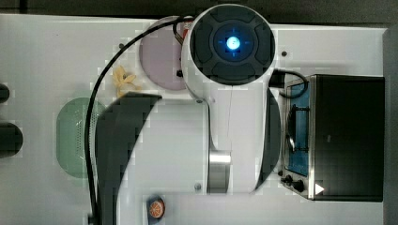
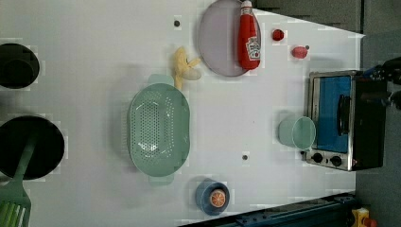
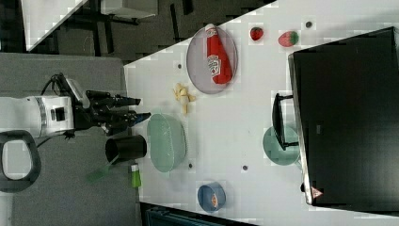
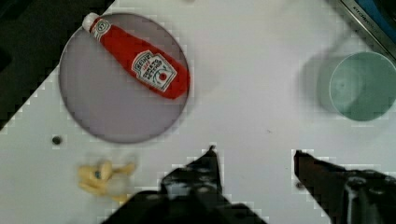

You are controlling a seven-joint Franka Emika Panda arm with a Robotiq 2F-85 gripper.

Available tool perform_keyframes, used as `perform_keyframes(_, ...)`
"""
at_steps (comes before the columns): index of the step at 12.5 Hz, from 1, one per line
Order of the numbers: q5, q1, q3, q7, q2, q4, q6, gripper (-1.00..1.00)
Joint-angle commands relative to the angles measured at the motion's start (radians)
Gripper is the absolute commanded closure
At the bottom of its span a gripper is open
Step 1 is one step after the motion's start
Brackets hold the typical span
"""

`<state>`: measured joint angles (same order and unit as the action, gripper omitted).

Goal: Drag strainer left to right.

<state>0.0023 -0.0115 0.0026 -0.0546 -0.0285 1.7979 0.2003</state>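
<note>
Two dark fingers of the gripper stand apart with bare table between them; I see nothing held. The strainer rests on the table toward the left view's left, beside the yellow toy. In the top view, the arm hides half the strainer and part of the plate.

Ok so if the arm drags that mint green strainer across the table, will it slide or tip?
The strainer looks like thin, holed plastic, so probably light. It sits wide and low, so tipping seems unlikely. The table looks smooth, so it should slide.
</note>
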Motion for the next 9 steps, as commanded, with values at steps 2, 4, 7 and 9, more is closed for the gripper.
perform_keyframes(2,-0.011,-0.012,0.005,-0.155,-0.445,0.226,-0.206,-0.82)
perform_keyframes(4,-0.007,-0.004,0.031,-0.155,-0.440,0.228,-0.206,-1.00)
perform_keyframes(7,-0.006,0.024,0.139,-0.157,-0.413,0.228,-0.196,-1.00)
perform_keyframes(9,-0.006,0.029,0.235,-0.170,-0.385,0.228,-0.141,-1.00)
